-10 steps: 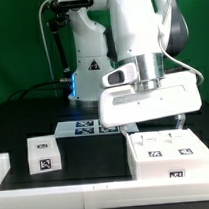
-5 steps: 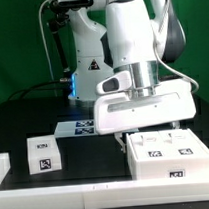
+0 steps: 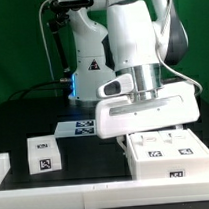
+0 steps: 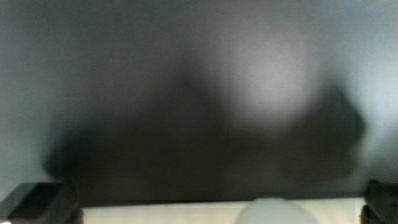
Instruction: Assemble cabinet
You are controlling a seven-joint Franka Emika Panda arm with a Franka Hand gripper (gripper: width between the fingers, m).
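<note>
Backdrop: green curtain [image 3: 14,48] behind a black table [image 3: 23,112]. The table's rear stretch on the exterior view's left is bare up to the curtain.
Arm: white Panda [image 3: 134,41], based at the back and reaching forward over the half of the table on the exterior view's right, with its wrist pointing straight down.
Cabinet [image 3: 171,154]: lies flat at the front on the exterior view's right, with tags on its top face and one on its front face. Its right edge runs close to the picture's border. Its left edge faces a gap of bare table.
Gripper [image 3: 149,132]: hangs over the cabinet's rear edge, and its broad white body hides the back of the box. Whether it touches cannot be told from the exterior view. In the wrist view two dark fingertips [image 4: 36,203] stand wide apart, so the jaws are spread and hold nothing. Only a pale strip of surface lies between them, and the rest of that view is dark blur.
Cube [image 3: 43,156]: small, white, with one tag facing the camera. It sits at the front on the exterior view's left, well apart from the cabinet.
Marker board [image 3: 79,127]: flat on the table behind the gap between cube and cabinet, partly covered by the gripper's body.
Room: the clearest lane is the black strip between cube and cabinet.
</note>
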